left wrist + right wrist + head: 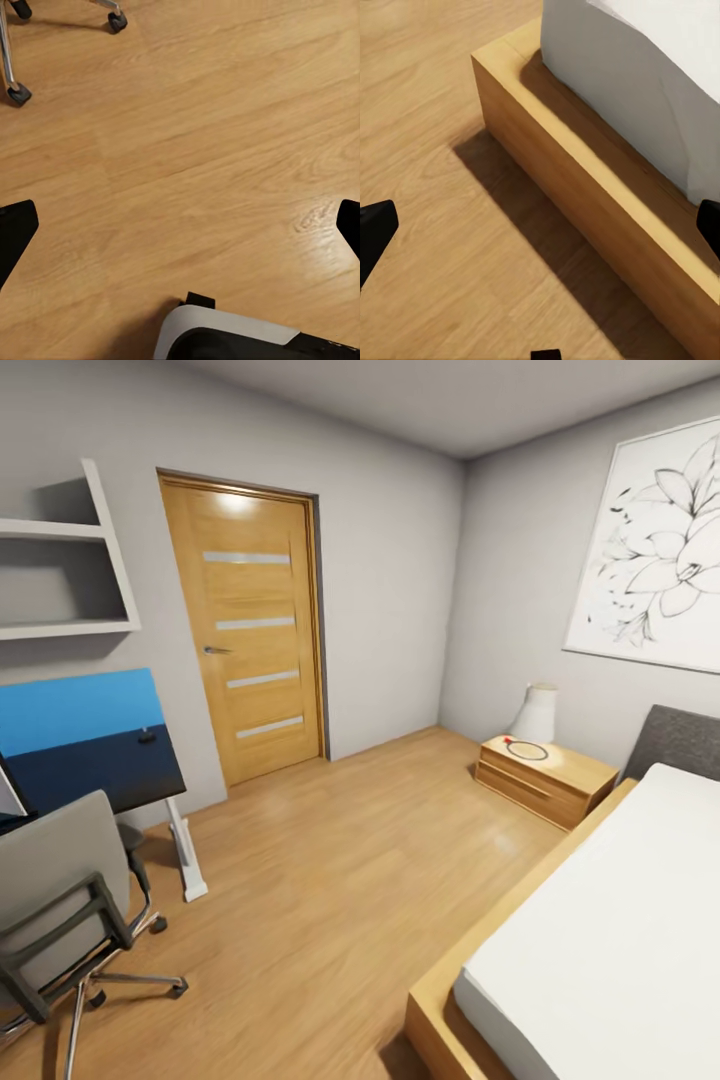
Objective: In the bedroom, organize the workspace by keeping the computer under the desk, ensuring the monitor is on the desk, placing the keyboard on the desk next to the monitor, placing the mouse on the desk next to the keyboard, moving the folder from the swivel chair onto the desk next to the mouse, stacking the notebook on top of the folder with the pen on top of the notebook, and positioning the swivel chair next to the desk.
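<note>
Bedroom (350,880): light wood plank floor, grey walls, closed wooden door (250,640) ahead. Wall shelf (70,550) at upper left, its compartments bare. To your right, bed (600,960) with white mattress in a wooden frame; nightstand (545,775) beyond it carries a white lamp (537,713).

Swivel chair (60,890) at lower left: grey seat back, black armrest, chrome legs on castors, just beside the desk (110,760). Desk top glossy, reflecting blue; white leg; small dark object on it, too small to identify.

Left tool (180,225) spread wide over bare floor near the chair's castors. Right tool (540,225) spread wide beside the bed frame, holding nothing.
</note>
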